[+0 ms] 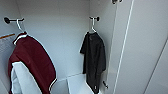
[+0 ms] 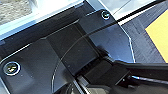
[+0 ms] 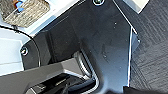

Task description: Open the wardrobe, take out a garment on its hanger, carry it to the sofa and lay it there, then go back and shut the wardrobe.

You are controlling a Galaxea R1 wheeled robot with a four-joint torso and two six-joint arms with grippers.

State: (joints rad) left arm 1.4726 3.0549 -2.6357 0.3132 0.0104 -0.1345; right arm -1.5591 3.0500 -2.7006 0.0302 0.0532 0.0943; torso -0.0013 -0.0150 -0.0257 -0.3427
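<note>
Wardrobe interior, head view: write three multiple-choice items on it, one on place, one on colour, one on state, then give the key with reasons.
1. Where does the black garment hang?
A. On the peg nearer the open door
B. Beside the maroon jacket on one peg
C. On the floor

2. What colour are the maroon jacket's sleeves?
A. Black
B. White
C. Blue

3. What state is the wardrobe in?
A. Shut
B. Open, both garments hanging
C. Open, nothing inside

Key: 1 A, its hanger hooks the peg by the door. 2 B, a white sleeve shows. 3 B, the interior and both hung garments are visible.
</note>
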